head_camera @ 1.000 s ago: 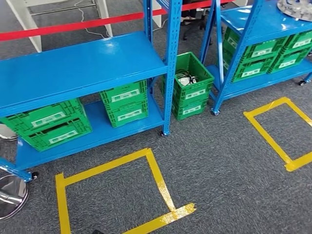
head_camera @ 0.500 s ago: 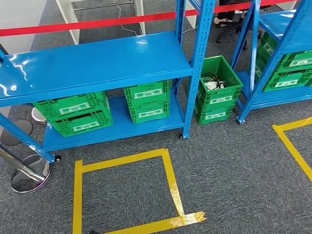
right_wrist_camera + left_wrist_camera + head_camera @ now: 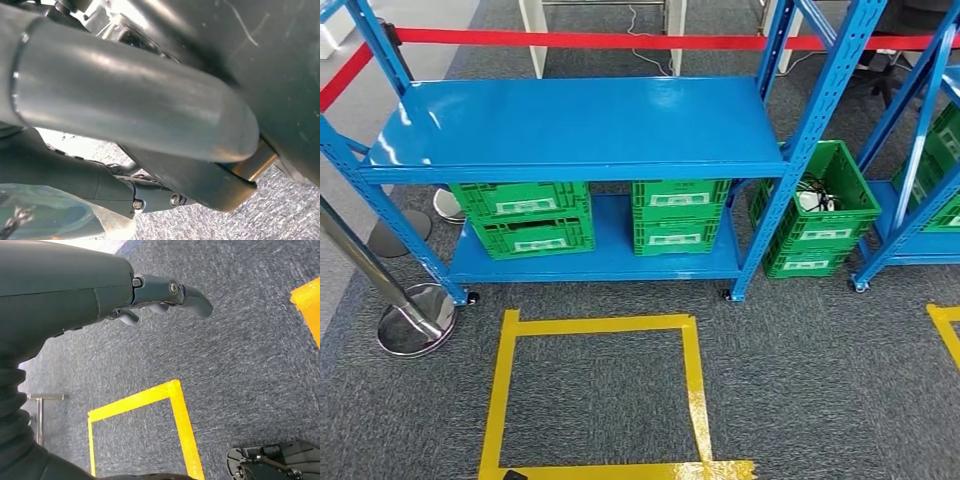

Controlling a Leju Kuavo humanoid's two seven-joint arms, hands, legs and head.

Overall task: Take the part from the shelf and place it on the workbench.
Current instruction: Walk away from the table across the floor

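Observation:
A finger of my right hand, rounded and shiny, lies close to the camera in the right wrist view. The hand's thumb sits just under it, and the finger blocks much of the view. My left hand (image 3: 162, 295) hangs over grey carpet with its fingers stretched out and nothing in them. In the head view a blue shelf (image 3: 576, 125) stands straight ahead with a bare upper board.
Green crates (image 3: 524, 215) (image 3: 678, 215) sit on the shelf's lower board, and another crate (image 3: 814, 215) stands on the floor to its right. A yellow tape square (image 3: 690, 370) marks the carpet in front. A stanchion base (image 3: 414, 320) and red barrier tape (image 3: 584, 40) are at left and behind.
The whole head view has swung left, so the blue shelf now sits centred. The right-hand shelf's metal piece has slid out of the picture.

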